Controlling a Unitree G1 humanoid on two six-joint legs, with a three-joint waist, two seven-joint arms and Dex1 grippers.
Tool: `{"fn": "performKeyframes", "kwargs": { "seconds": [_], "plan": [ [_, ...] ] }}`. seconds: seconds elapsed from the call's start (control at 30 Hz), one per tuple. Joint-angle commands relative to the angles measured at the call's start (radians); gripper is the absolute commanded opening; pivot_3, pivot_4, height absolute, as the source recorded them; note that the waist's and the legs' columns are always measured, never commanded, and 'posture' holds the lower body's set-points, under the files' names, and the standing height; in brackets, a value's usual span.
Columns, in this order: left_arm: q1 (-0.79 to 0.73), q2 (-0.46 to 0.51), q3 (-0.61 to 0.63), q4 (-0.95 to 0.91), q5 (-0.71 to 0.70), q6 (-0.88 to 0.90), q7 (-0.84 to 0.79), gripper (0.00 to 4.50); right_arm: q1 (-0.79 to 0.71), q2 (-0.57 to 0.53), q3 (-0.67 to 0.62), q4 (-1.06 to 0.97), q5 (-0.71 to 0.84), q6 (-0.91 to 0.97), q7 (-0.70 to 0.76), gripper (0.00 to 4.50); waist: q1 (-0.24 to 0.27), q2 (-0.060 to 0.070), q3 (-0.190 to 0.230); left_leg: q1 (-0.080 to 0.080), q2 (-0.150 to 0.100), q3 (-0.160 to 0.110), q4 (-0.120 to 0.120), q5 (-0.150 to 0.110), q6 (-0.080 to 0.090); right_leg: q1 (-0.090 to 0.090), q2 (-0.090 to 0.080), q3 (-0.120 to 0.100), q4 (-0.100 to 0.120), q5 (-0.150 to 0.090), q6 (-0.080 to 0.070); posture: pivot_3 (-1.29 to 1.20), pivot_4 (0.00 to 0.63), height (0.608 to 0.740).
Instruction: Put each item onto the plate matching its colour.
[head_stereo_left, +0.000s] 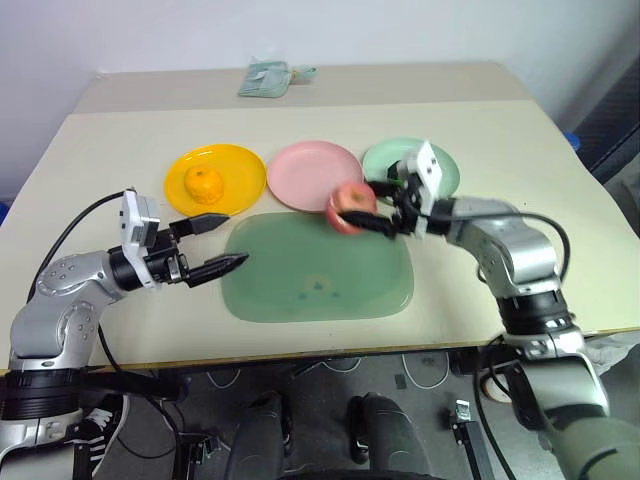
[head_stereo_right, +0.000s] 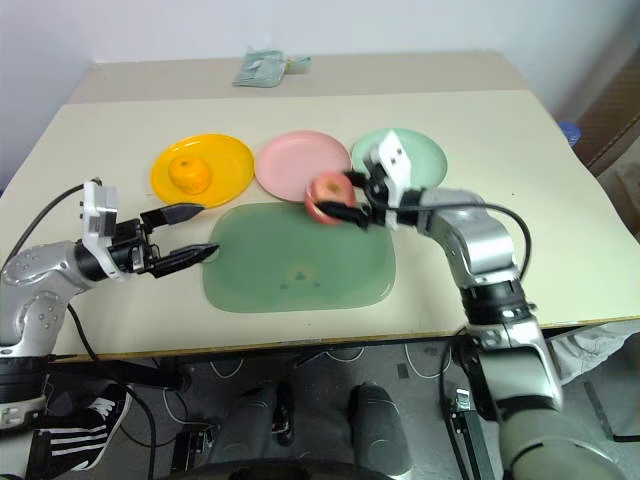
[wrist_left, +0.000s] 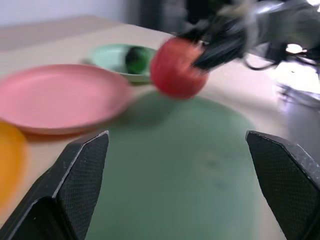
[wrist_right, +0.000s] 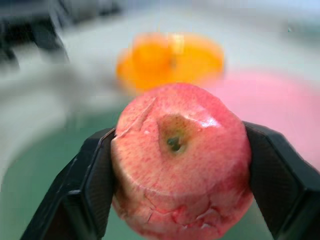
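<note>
2 right gripper (wrist_right: 175, 200) fingers pinch the apple (head_stereo_left: 351, 207) over the mat's (head_stereo_left: 300, 290) edge; left gripper (head_stereo_left: 225, 245) spread.

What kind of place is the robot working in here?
Probably a lab or test room, not a kitchen: a plain beige table against a bare wall, three coloured plastic plates such as the pink plate, a green mat, and loose cables on the floor below.

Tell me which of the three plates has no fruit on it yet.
The pink plate, in the middle: the yellow holds the orange, the mint green the dark fruit.
</note>
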Motion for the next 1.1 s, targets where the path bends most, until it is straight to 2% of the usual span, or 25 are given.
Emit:
{"fn": "performKeyframes", "kwargs": {
  "seconds": [0.03, 0.13, 0.27, 0.37, 0.43, 0.53, 0.67, 0.77, 0.97, 1.1],
  "plan": [
    [-0.008, -0.028, 0.032, -0.004, 0.024, -0.038, 0.068, 4.5, -0.1, 0.071, 0.006, 0.241, -0.119, -0.196, -0.144, 3.3, 0.003, -0.001, 0.0, 0.0, 0.0, 0.0, 0.0, 0.0, 0.0, 0.0, 0.0, 0.0, 0.0, 0.0, 0.0, 0.0, 0.15, 0.74],
    [0.01, -0.049, 0.022, -0.025, 0.054, -0.07, 0.096, 4.5, -0.21, 0.146, 0.012, 0.511, -0.2, -0.347, -0.257, 3.3, 0.005, -0.001, 0.0, -0.001, -0.001, 0.004, 0.0, 0.0, 0.0, 0.0, -0.001, 0.0, -0.001, 0.0, 0.0, 0.0, 0.15, 0.74],
    [0.039, -0.049, 0.031, -0.05, 0.063, -0.088, 0.101, 4.5, -0.27, 0.199, 0.028, 0.736, -0.261, -0.49, -0.282, 3.3, 0.0, -0.001, 0.0, -0.002, 0.0, 0.004, 0.0, 0.003, -0.005, -0.001, -0.001, 0.0, 0.0, 0.0, 0.0, 0.0, 0.15, 0.74],
    [0.066, -0.041, 0.043, -0.075, 0.056, -0.083, 0.103, 4.5, -0.289, 0.203, -0.002, 0.816, -0.241, -0.518, -0.236, 4.47, -0.004, -0.001, 0.0, -0.001, 0.0, 0.005, 0.0, 0.003, -0.005, -0.001, -0.001, 0.001, 0.0, 0.0, 0.0, 0.0, 0.15, 0.74],
    [0.09, -0.046, 0.07, -0.107, 0.025, -0.075, 0.107, 4.5, -0.292, 0.192, -0.023, 0.809, -0.224, -0.538, -0.2, 4.47, -0.004, -0.001, 0.0, -0.001, 0.0, 0.005, 0.0, 0.003, -0.005, -0.001, -0.001, 0.001, 0.0, 0.0, 0.0, 0.0, 0.15, 0.74],
    [0.116, -0.054, 0.097, -0.152, -0.02, -0.059, 0.11, 4.5, -0.293, 0.169, -0.094, 0.707, -0.134, -0.515, -0.103, 4.47, -0.002, 0.0, 0.0, -0.001, 0.001, 0.005, 0.0, 0.003, -0.005, -0.001, -0.001, 0.001, 0.0, 0.0, 0.0, 0.0, 0.15, 0.74],
    [0.158, -0.048, 0.114, -0.195, -0.048, -0.06, 0.091, 4.5, -0.233, 0.094, -0.155, 0.454, 0.01, -0.37, 0.063, 4.47, 0.003, 0.0, 0.0, -0.002, 0.002, 0.004, 0.0, 0.003, -0.005, -0.001, -0.002, 0.001, 0.0, 0.0, 0.0, 0.0, 0.15, 0.74],
    [0.17, -0.054, 0.147, -0.214, -0.085, -0.081, 0.068, 4.5, -0.077, -0.02, -0.108, 0.212, 0.029, -0.322, 0.21, 4.47, 0.007, -0.002, -0.001, -0.001, 0.002, 0.001, -0.001, 0.0, 0.0, -0.001, -0.002, 0.0, -0.001, 0.0, 0.0, 0.0, 0.15, 0.74],
    [0.157, -0.042, 0.13, -0.187, -0.088, -0.073, 0.03, 4.5, 0.067, -0.209, -0.098, -0.019, 0.095, -0.2, 0.38, 4.47, -0.001, 0.0, 0.0, 0.0, 0.0, 0.001, 0.0, 0.0, 0.0, 0.001, -0.003, 0.0, -0.001, 0.0, 0.0, 0.0, 0.15, 0.74],
    [0.125, -0.032, 0.118, -0.139, -0.078, -0.08, -0.012, 4.5, 0.223, -0.295, -0.092, -0.173, 0.125, -0.098, 0.403, 4.47, 0.004, -0.001, -0.001, 0.0, 0.0, 0.001, 0.0, 0.0, 0.0, 0.0, 0.0, 0.0, -0.001, 0.0, -0.001, 0.0, 0.15, 0.74]
  ]
}}
